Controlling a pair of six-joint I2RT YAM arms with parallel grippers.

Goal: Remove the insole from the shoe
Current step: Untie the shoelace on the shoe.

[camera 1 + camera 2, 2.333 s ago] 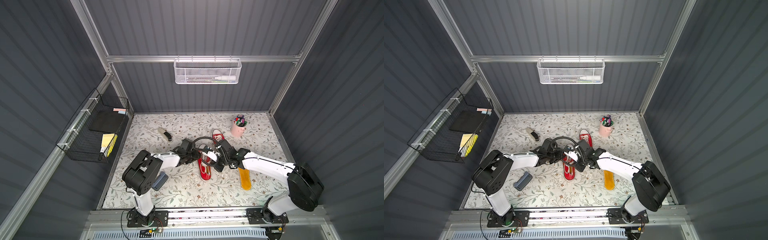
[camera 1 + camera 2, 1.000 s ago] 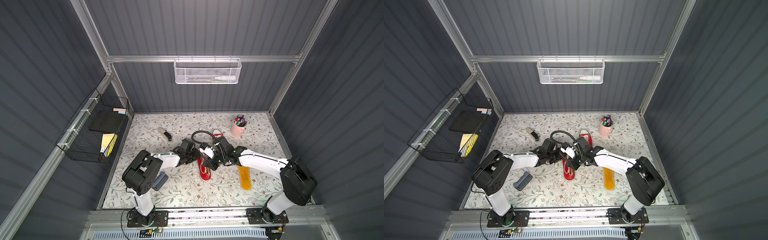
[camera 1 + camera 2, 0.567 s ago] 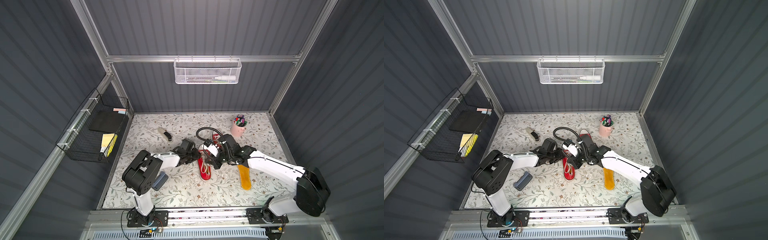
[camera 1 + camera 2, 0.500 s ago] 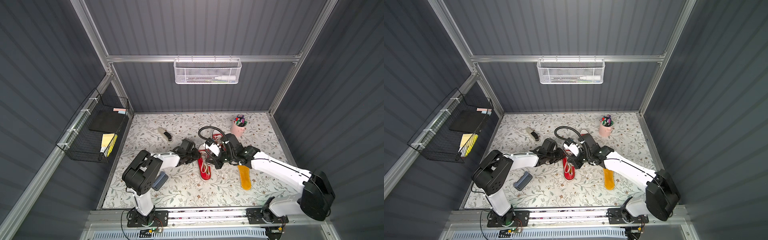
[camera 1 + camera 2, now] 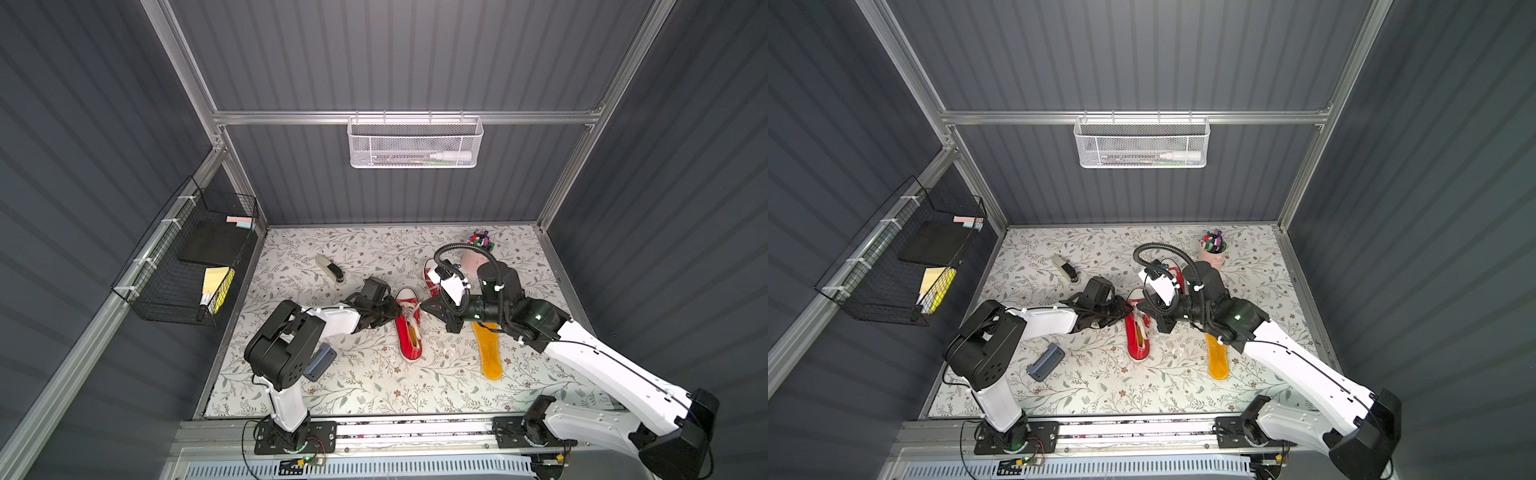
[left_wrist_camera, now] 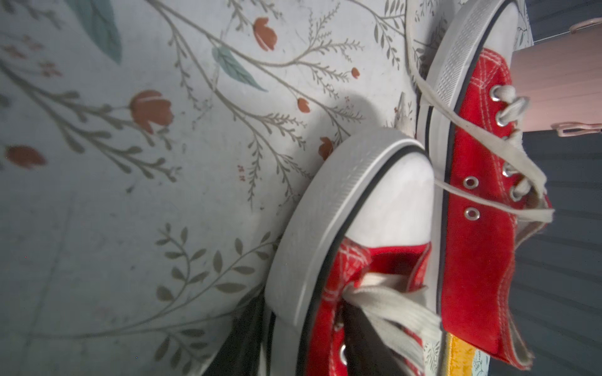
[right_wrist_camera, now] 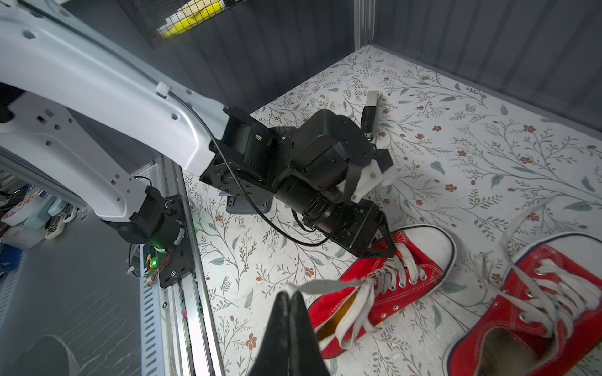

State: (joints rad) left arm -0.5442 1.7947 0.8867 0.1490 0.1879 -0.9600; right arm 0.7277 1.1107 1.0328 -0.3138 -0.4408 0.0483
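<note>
So the right gripper (image 7: 289,294) is pinching the lace (image 7: 325,285); the left gripper (image 7: 386,249) is clamping the shoe (image 7: 384,302) — tugging harder is risking yanking it free.

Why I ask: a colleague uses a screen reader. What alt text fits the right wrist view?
The shut right gripper pinches a white lace running from a red sneaker on the floral mat, while the left gripper holds that sneaker near its toe. A second red sneaker lies beside it.

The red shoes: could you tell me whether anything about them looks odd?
Yes: the right hand is shut on a lace of the near shoe, stretching it sideways, while its insole sits inside. Laces of the far shoe trail loose across the mat.
</note>
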